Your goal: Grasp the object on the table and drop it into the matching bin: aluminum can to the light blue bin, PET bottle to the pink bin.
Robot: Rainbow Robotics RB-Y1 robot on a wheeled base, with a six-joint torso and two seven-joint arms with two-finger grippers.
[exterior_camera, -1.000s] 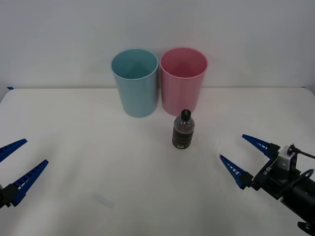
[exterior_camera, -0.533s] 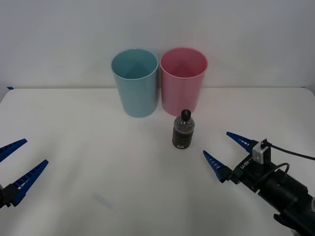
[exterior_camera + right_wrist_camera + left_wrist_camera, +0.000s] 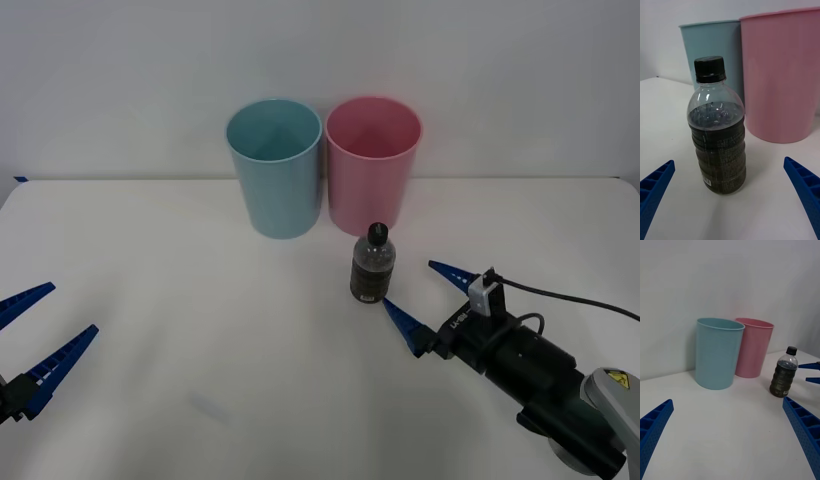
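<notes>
While the PET bottle [image 3: 372, 266] stands upright on the table [image 3: 200, 300] before the pink bin [image 3: 372, 160], right gripper [image 3: 428, 296] flanks it spread wide, probably not touching; grasp and drop remain. Left gripper [image 3: 35, 345] parked, spread.

Right gripper [image 3: 418, 297] low over the table, arm reaching forward from the right, blue fingers spread wide. Left gripper [image 3: 28, 335] parked at the left edge, fingers apart.

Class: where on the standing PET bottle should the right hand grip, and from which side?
Grip the PET bottle around its labelled, ribbed middle, coming level from the robot's right, where the open right hand is. It stands upright, and the pink bin blocks behind.
</notes>
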